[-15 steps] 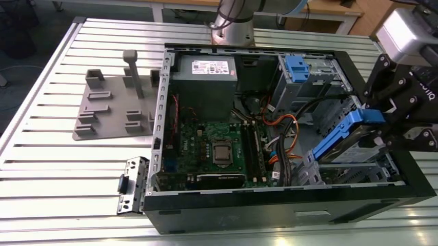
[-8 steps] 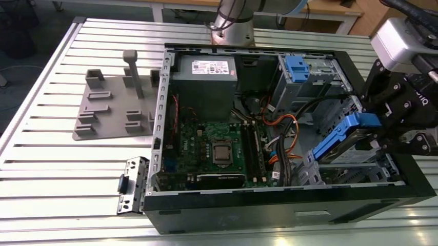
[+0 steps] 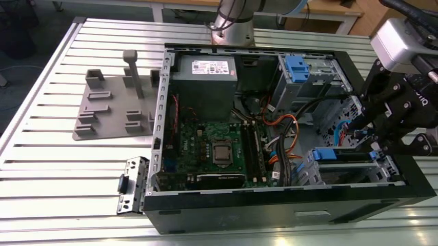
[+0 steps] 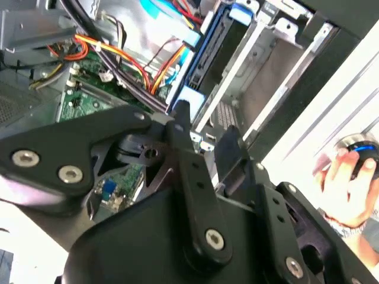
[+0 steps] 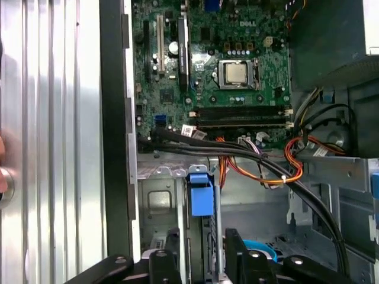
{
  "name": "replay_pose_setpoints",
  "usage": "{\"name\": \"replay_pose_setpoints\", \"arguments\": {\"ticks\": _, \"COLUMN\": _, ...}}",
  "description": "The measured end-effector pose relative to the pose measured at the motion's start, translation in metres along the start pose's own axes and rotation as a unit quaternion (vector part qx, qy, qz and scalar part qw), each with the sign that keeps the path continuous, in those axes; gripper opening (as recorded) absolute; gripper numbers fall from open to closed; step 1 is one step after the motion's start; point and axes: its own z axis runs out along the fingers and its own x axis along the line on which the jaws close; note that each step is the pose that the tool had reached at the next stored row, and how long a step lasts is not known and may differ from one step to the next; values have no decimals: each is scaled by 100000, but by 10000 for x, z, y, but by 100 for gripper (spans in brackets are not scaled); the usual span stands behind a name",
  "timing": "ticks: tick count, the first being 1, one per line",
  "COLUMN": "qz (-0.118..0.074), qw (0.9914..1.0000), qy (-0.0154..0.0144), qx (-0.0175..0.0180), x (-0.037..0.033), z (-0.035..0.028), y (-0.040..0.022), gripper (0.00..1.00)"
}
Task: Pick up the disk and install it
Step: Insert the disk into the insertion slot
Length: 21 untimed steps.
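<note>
The end effector [image 4: 204,139] is hanging over the open computer case [image 3: 287,202] on the desk [image 3: 68,154], fingers [image 4: 185,148] parted and empty. The disk [image 3: 342,155] is sitting edge-up in its bay at the exterior view's right, directly below. Any tilt risks jamming it against the cage [image 5: 160,195] or snagging the cables [image 5: 266,163] nearby.

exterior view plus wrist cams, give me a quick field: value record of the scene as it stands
setting: open computer case lying on a slatted metal table
gripper: at the case's edge on the exterior view's right, fingers above a drive bay
disk: blue-framed, standing on edge in the bay by the gripper
inside case: green motherboard, grey power supply box, orange and black cables
beside case: grey fixture block on the exterior view's left
person: a hand beyond the case wall in the second wrist view
</note>
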Motion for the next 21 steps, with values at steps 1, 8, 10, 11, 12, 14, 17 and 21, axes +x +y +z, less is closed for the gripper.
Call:
{"name": "replay_pose_setpoints", "arguments": {"ticks": 1, "qz": 1, "qw": 100000, "qy": 2, "qx": 0, "x": 0, "z": 0, "y": 0, "gripper": 44}}
{"name": "replay_pose_setpoints", "arguments": {"ticks": 8, "qz": 1, "qw": 100000, "qy": 5, "qx": 1, "x": 0, "z": 3, "y": 0, "gripper": 24}}
{"name": "replay_pose_setpoints", "arguments": {"ticks": 10, "qz": 0, "qw": 100000, "qy": 1, "qx": 0, "x": 0, "z": 4, "y": 0, "gripper": 18}}
{"name": "replay_pose_setpoints", "arguments": {"ticks": 11, "qz": 0, "qw": 100000, "qy": 1, "qx": -1, "x": 0, "z": 5, "y": 0, "gripper": 10}}
{"name": "replay_pose_setpoints", "arguments": {"ticks": 12, "qz": 2, "qw": 100000, "qy": 1, "qx": 1, "x": 0, "z": 5, "y": 0, "gripper": 10}}
{"name": "replay_pose_setpoints", "arguments": {"ticks": 14, "qz": 0, "qw": 100000, "qy": 2, "qx": 0, "x": 0, "z": 6, "y": 0, "gripper": 10}}
{"name": "replay_pose_setpoints", "arguments": {"ticks": 17, "qz": -2, "qw": 100000, "qy": -13, "qx": -1, "x": 1, "z": 12, "y": -1, "gripper": 10}}
{"name": "replay_pose_setpoints", "arguments": {"ticks": 21, "qz": 9, "qw": 100000, "qy": 8, "qx": -50, "x": -3, "z": 78, "y": -108, "gripper": 10}}
